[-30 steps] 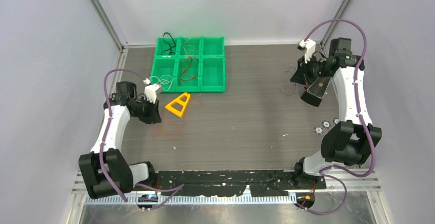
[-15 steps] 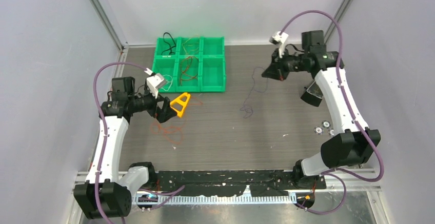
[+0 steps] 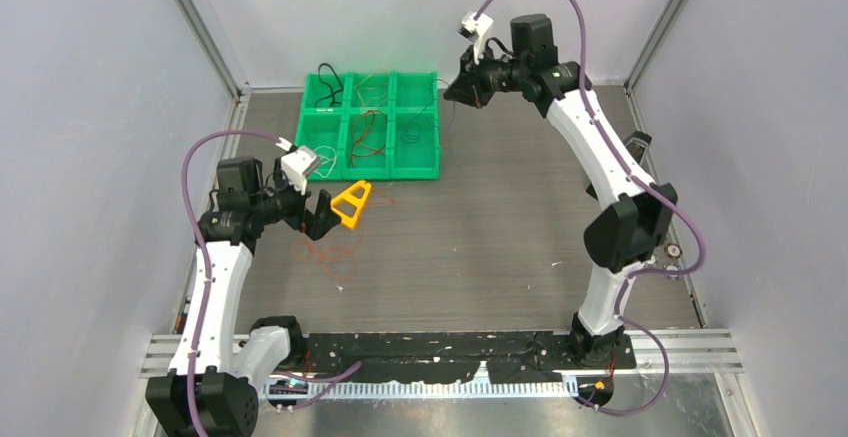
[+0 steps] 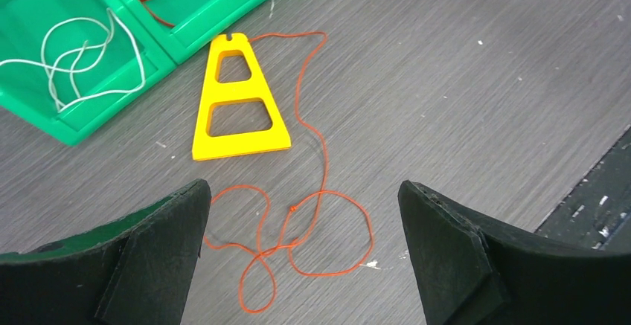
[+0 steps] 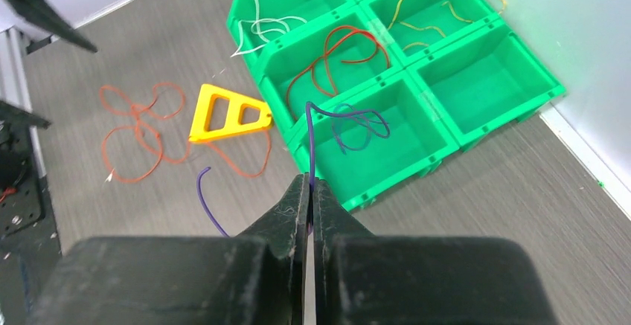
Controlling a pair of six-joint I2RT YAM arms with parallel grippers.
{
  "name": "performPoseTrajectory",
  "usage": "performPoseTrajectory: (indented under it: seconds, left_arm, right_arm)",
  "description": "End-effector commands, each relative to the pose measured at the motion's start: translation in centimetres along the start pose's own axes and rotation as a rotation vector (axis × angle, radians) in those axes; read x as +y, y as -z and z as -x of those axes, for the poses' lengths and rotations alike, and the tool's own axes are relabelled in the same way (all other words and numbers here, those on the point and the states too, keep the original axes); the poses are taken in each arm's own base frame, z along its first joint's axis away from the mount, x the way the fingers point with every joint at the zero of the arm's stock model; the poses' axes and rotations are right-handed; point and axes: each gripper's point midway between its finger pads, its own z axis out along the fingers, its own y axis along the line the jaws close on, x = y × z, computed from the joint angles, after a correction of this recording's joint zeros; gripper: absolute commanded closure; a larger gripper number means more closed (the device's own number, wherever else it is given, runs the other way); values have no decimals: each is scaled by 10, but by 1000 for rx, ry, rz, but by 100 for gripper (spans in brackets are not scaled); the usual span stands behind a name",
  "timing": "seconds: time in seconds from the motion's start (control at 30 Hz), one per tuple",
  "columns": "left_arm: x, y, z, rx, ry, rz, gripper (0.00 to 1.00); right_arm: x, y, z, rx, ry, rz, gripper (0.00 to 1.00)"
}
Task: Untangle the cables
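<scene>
An orange cable point(image 4: 298, 228) lies in loose loops on the table, below my left gripper point(image 4: 301, 185), which is open and holds nothing. In the top view this orange cable point(image 3: 325, 252) sits mostly just below the left gripper point(image 3: 322, 212). My right gripper point(image 5: 308, 184) is shut on a purple cable point(image 5: 350, 120), whose coil hangs into a front compartment of the green tray point(image 5: 484, 79). One free purple end sticks out to the left of the fingers. The right gripper point(image 3: 462, 90) hovers over the tray's far right corner. White point(image 5: 260, 24), red point(image 5: 335, 61), yellow point(image 5: 439, 5) and black point(image 3: 328, 82) cables lie in other compartments.
A yellow triangular frame point(image 3: 350, 204) lies flat between the green tray point(image 3: 390, 173) and the orange cable. A black strip point(image 3: 450, 342) runs along the near edge. A small round part point(image 3: 675, 250) sits by the right wall. Grey walls close in on three sides.
My left gripper opened and lifted off the orange cable, which stays on the table. The right arm swung left from the right side to above the tray, carrying the purple cable.
</scene>
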Motion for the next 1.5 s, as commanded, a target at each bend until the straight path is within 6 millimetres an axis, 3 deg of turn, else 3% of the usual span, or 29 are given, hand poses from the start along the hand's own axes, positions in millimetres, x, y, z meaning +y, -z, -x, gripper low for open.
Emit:
performPoseTrajectory:
  seconds: [0.0,0.1,0.3,0.5,0.63,0.73,0.93,1.03,1.17,1.3,1.47]
  left_arm:
    - [17,1,7,-26,-43,86,1]
    - [21,0,8,-30,-35,108,0]
    - [23,-1,4,-21,-7,119,0]
    - [26,-3,0,-9,11,124,1]
    - [29,-3,-3,5,22,137,0]
    - [31,-2,-5,12,36,144,0]
    - [29,-1,-10,26,49,144,1]
    - [29,0,-13,41,53,145,0]
    - [31,-1,-19,81,54,141,0]
    - [40,-4,-46,225,25,129,0]
    - [50,-7,-78,397,-152,31,0]
  right_arm:
    - [-14,-24,24,-51,11,-27,95]
    - [-22,-47,15,-23,4,-29,94]
    - [-42,-89,-29,78,28,-78,94]
    - [-52,-135,-99,230,55,-120,95]
    - [-49,-162,-131,281,94,-126,95]
    - [-50,-180,-144,285,146,-165,95]
    - [-72,-198,-168,309,234,-301,95]
    - [-69,-201,-168,316,252,-295,88]
    - [-60,-186,-154,305,242,-291,65]
    - [-53,-162,-125,272,231,-308,53]
    - [-25,-129,-74,184,185,-240,27]
